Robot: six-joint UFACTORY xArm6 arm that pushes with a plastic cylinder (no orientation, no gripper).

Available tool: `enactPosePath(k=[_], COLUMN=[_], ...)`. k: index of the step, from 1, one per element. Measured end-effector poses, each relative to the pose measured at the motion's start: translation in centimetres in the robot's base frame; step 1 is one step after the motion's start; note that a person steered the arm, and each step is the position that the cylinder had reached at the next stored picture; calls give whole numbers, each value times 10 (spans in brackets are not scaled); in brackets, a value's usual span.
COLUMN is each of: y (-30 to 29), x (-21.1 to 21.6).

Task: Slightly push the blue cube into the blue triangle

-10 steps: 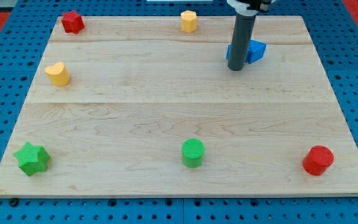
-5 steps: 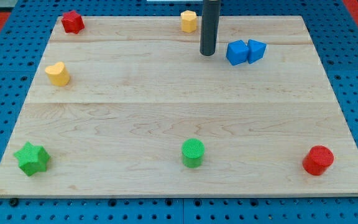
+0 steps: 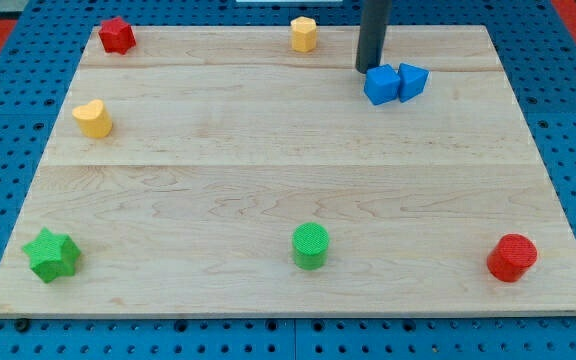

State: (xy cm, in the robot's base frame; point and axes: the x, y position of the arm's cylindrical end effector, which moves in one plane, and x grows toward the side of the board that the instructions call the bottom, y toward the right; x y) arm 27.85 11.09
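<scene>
Near the worktop's [image 3: 268, 180] far right corner, the blue cube [image 3: 379, 85] already touches the blue triangle [image 3: 413, 80]. The tip [image 3: 369, 68], with no jaws, stands just behind the cube's left corner. The push seems done; at most a small nudge rightward remains.

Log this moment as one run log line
my tip: at blue cube's upper-left corner | blue cube: touching blue triangle on the view's right | board: other blocks far off
</scene>
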Motion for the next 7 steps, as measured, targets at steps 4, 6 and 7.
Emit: enactPosePath(k=[4, 6, 7], y=[-54, -39, -34], x=[37, 27, 25])
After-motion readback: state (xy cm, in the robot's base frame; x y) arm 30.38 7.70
